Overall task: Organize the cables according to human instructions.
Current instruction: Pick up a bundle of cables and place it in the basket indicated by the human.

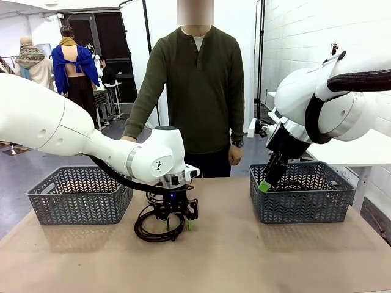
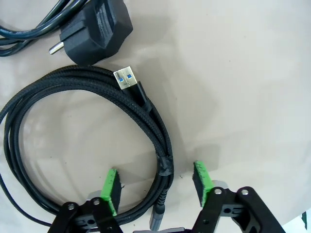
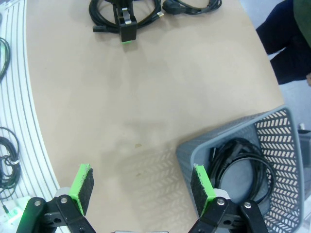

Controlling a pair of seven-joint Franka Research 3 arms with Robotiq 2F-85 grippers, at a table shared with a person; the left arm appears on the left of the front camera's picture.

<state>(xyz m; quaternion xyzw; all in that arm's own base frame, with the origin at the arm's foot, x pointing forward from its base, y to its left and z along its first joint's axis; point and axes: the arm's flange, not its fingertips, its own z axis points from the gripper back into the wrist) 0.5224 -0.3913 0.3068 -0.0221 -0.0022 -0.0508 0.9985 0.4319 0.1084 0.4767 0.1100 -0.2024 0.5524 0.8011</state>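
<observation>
Near the middle of the tan tabletop [image 1: 244, 262]: a black braided cable [image 2: 146, 111] coiled in a round loop and bound by a dark band, its silver USB plug [image 2: 125, 78] with a blue insert lying on top of the strands. Just beside it, a smooth black power cord [image 2: 29, 31] ending in a chunky round-pin plug; raised moulding on that plug too faint to read.

Down over the braided coil, the left gripper [image 2: 158, 182] [image 1: 177, 224], green pads parted, one inside the loop and one outside, strands between them but not pinched.

Above the left edge of the grey lattice plastic basket [image 3: 233, 127] on the robot's right, the right gripper [image 3: 146, 187] [image 1: 264, 186], jaws wide and holding nothing. Inside that basket, another black coiled cable [image 3: 243, 165].

On the robot's left, a second grey lattice basket [image 1: 79, 195]. At the far edge, a person [image 1: 195, 79] in a dark olive long-sleeved shirt, standing.
</observation>
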